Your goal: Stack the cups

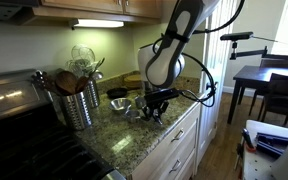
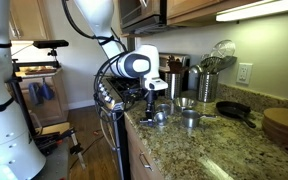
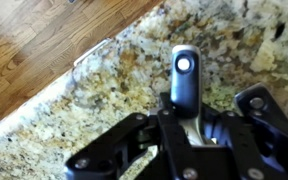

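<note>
Cups, small shiny steel measuring type: 3 I can make out, tho they're tiny in both exterior views, so count is approx. 2 sit on the counter in front of the utensil canister [image 2: 206, 86]: 1 cup [image 2: 184, 103] closer to it, 1 cup [image 2: 191, 120] farther out toward the counter edge. 3rd measuring cup is at the gripper [image 2: 156, 112], out from the canister at the counter's front edge. Wrist view shows only its flat handle [image 3: 185, 75], w/ a round hole at the tip, sticking out from betw the jaws. Jaws are still closing around that handle, not yet gripping it; bowl is hidden under the gripper.

2 canisters, tall ribbed steel, 1 full of wooden spoons. 1 wire whisk [image 1: 84, 55] stands in the other. 1 black skillet [image 2: 234, 110] and 1 round wooden board [image 2: 284, 125] lie on the canisters' side away from the stove [image 1: 24, 120].

Counter [image 3: 104, 70] is speckled brown granite over white drawers [image 1: 179, 140]. Wood plank floor [image 3: 24, 50], wood upper cabinets, under-cabinet light [image 1: 96, 23] lit, 1 wall outlet [image 2: 244, 72]. Dark dining table [image 1: 269, 80] well beyond the canisters.
</note>
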### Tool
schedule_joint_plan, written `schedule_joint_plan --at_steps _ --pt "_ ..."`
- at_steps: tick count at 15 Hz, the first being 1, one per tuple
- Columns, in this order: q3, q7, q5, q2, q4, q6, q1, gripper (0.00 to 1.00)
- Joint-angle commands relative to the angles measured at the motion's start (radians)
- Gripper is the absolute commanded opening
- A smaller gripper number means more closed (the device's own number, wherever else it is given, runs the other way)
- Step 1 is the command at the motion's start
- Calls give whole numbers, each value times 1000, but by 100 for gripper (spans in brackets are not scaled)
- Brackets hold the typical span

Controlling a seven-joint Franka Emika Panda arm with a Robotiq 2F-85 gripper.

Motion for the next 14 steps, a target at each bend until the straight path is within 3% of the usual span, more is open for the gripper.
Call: schedule_joint_plan --at_steps 1,8,14 --pt "-19 -2 19 -6 -9 4 19 10" --pt "-24 4 13 -19 -15 -5 27 14" --pt "-33 26 -31 -88 -24 -29 60 8"
